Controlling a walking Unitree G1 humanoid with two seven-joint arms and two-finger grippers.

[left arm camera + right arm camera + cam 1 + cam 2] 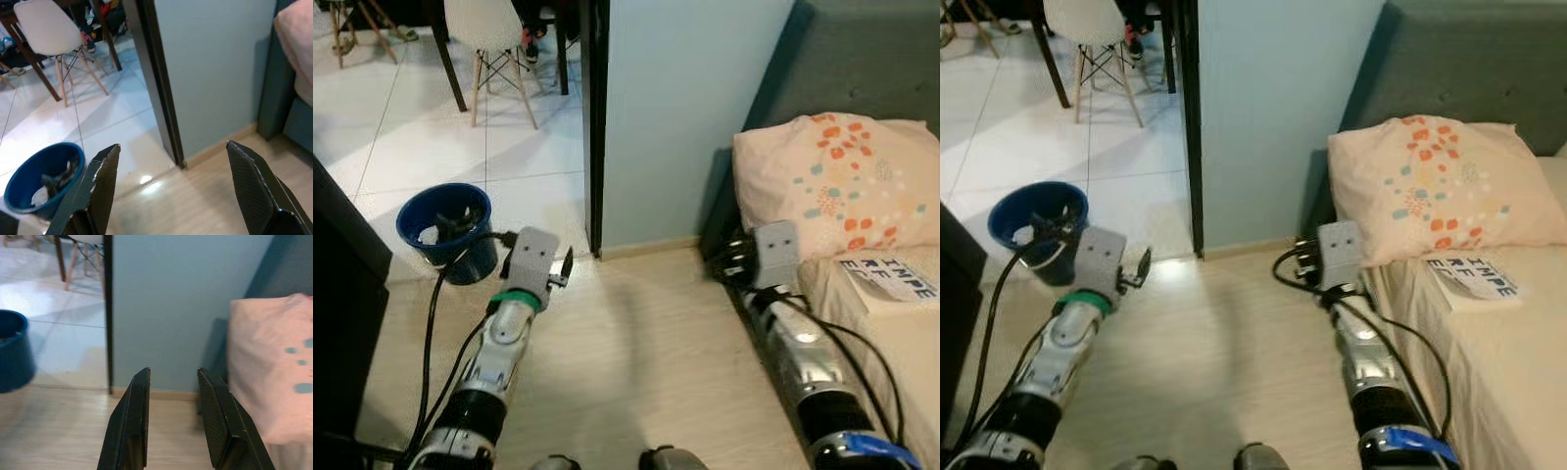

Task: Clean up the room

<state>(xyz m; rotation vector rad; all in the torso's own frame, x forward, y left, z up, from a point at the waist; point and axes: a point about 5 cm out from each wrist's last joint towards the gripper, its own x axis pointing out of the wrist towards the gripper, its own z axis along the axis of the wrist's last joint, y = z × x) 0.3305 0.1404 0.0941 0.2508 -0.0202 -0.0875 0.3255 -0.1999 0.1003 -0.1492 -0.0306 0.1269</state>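
You are looking down at a pale wood floor [646, 362] with both arms reaching forward. Your left gripper [171, 196] is hovering well above the floor with its fingers [100, 188] spread wide and nothing between them. Just beyond it, a blue bucket [445, 230] is sitting on the white tiles by the doorway, with some dark bits lying inside. Your right gripper [173, 418] is hanging beside the bed [1498, 362], its fingers [134, 421] standing narrowly apart and holding nothing. On the bed, a spotted pillow [837, 181] is leaning against the headboard, and a book [891, 279] is lying just in front of it. A white chair [489, 34] is standing on the tiles farther off.
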